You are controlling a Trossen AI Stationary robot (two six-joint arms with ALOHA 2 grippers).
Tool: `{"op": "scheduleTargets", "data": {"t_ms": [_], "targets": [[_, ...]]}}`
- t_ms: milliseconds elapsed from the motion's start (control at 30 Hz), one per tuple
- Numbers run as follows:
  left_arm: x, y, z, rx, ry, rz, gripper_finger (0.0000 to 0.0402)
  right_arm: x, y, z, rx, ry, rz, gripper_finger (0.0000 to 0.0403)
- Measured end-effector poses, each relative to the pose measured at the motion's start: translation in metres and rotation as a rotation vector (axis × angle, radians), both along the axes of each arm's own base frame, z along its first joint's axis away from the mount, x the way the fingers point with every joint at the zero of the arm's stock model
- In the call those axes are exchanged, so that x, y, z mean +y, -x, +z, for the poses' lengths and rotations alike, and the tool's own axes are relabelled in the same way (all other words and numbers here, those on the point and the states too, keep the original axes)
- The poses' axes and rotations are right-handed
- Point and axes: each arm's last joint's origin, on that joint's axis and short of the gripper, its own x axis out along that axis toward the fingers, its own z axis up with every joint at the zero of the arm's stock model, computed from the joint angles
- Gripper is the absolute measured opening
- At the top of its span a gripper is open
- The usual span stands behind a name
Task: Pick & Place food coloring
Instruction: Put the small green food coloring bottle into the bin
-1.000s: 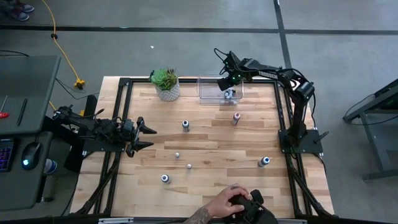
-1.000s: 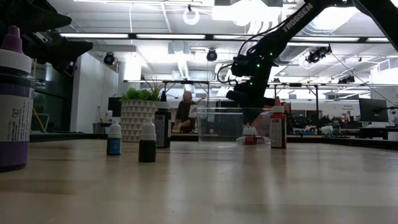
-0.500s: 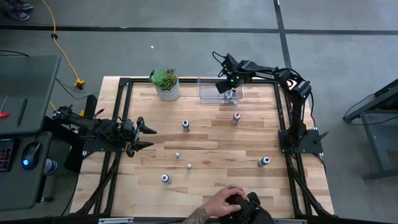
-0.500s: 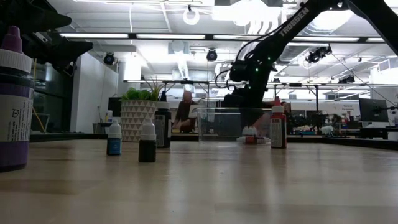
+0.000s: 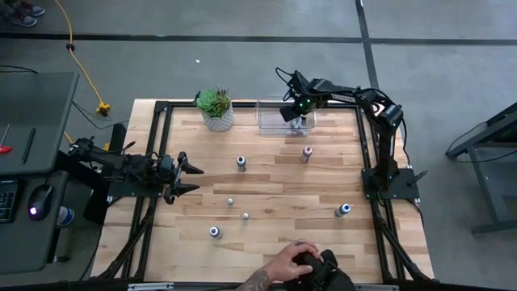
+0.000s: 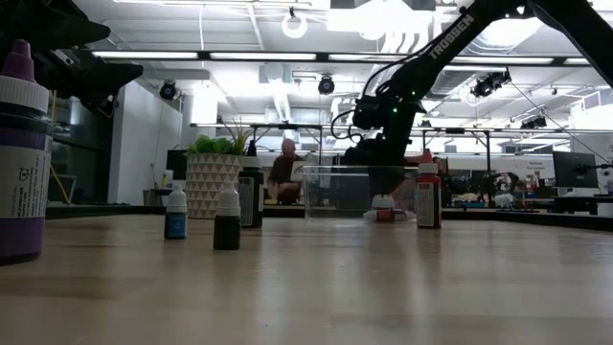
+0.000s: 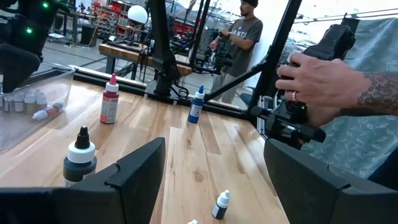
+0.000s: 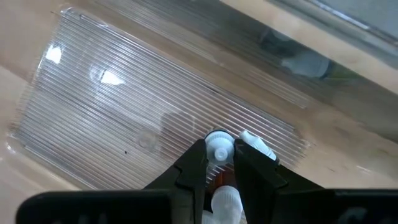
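Low view | arm (image 6: 450, 34) reads TROSSEN | right gripper (image 8: 219, 163) fingers around small bottle (image 8: 218, 148) in bin (image 5: 271, 115) | left gripper (image 5: 191, 178) apart

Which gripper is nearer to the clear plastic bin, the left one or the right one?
Right. The right gripper is over the clear plastic bin, reaching down into it. The left gripper waits open at the table's left side, far from the bin.

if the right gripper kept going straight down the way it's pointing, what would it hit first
Probably the ribbed floor of the clear bin. The right gripper points down into it with a small white-capped bottle between its fingers, so that bottle would touch first.
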Motion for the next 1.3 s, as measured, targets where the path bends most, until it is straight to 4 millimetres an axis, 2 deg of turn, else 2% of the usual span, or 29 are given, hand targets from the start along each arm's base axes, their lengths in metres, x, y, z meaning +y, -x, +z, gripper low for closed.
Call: {"op": "scheduleTargets", "data": {"t_ms": [1133,1300], "targets": [[0.0,0.0,0.0,0.0,0.0,0.0,0.0271,0.0013,-0.001,0.0089,-0.073,-0.004,0.145,0.0073],[0.0,0.0,0.0,0.0,0.0,0.0,0.0271,-0.0002,0.0006,0.009,-0.088,-0.018,0.141,0.0116]]}}
